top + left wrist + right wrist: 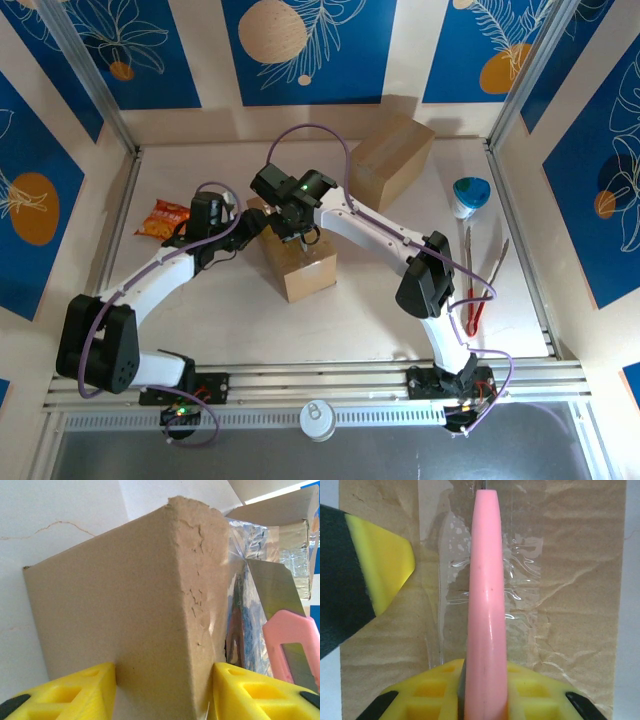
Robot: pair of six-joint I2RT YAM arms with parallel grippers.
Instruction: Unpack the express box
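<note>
The express box point(303, 268), a small brown carton sealed with clear tape point(447, 580), stands mid-table. My left gripper point(252, 226) is part open at its left end. In the left wrist view one corner of the box point(150, 610) fills the gap between the yellow fingers point(75, 690). My right gripper point(300, 228) hovers over the box top, shut on a pink utility knife point(487, 605). The knife points along the taped seam, and its steel blade point(272, 587) shows beside the carton. One left gripper finger point(380, 570) sits at the box's edge.
A larger cardboard box point(392, 160) stands at the back, its top closed. An orange snack bag point(163, 218) lies to the left. A blue-and-white bowl point(470, 195) and red-handled tongs point(480, 285) lie to the right.
</note>
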